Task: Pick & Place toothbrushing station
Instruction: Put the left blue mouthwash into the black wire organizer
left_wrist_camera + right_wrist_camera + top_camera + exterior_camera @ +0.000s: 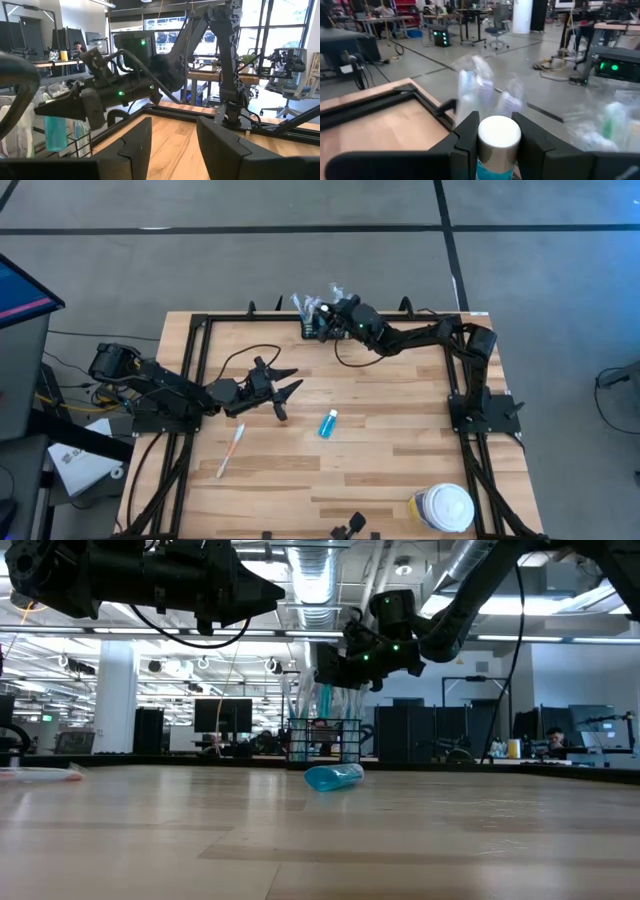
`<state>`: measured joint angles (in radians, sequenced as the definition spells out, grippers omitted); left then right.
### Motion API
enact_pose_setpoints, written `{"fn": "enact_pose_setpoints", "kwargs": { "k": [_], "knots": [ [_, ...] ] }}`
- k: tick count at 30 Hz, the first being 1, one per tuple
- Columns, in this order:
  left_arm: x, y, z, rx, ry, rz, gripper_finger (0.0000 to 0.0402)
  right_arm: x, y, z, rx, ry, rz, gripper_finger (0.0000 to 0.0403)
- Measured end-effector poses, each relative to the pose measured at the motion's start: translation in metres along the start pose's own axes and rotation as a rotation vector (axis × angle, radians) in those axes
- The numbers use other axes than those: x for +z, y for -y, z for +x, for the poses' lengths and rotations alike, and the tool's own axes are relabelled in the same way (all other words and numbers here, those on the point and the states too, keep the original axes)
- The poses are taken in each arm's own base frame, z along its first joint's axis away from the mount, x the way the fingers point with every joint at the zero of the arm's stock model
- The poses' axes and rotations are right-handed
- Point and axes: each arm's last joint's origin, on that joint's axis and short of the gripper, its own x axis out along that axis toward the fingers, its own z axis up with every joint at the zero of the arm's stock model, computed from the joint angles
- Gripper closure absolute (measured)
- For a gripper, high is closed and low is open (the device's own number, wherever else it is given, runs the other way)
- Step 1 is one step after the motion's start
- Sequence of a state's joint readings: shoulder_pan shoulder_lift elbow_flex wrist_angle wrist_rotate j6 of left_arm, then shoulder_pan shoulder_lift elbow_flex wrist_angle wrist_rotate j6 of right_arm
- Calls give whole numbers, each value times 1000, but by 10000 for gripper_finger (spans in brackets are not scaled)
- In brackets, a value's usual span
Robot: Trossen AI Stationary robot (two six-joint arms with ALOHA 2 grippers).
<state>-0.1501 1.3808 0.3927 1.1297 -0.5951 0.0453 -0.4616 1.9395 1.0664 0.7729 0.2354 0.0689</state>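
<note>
Right gripper (495,137) clenches a white-capped teal tube (498,145) directly above the black wire toothbrushing station (325,740) at the table's far edge. Left gripper (285,385) hangs released, nearer than the station, beside a blue bottle (328,423).

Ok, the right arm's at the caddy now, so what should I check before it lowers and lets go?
1. Grip: right gripper is shut on the white-capped teal tube. Ok.
2. Alignment: the tube hangs upright over the black wire caddy in the low view. Ok.
3. Free slot: the caddy already holds wrapped items, and no open space below the tube is visible. Cannot tell.
4. Left gripper: open, hovering mid-table away from the caddy. Ok.
5. Remaining items: the blue bottle and the toothbrush lie on the table, away from the caddy. Ok.
</note>
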Motion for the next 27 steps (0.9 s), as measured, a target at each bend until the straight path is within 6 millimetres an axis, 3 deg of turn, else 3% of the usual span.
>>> {"fn": "enact_pose_setpoints", "kwargs": {
  "k": [18,27],
  "knots": [
    [0,0,0,0,0,0,253,2,7,1,-48,10,-5,318],
    [0,0,0,0,0,0,253,-14,5,4,-71,-31,-3,318]
  ]
}}
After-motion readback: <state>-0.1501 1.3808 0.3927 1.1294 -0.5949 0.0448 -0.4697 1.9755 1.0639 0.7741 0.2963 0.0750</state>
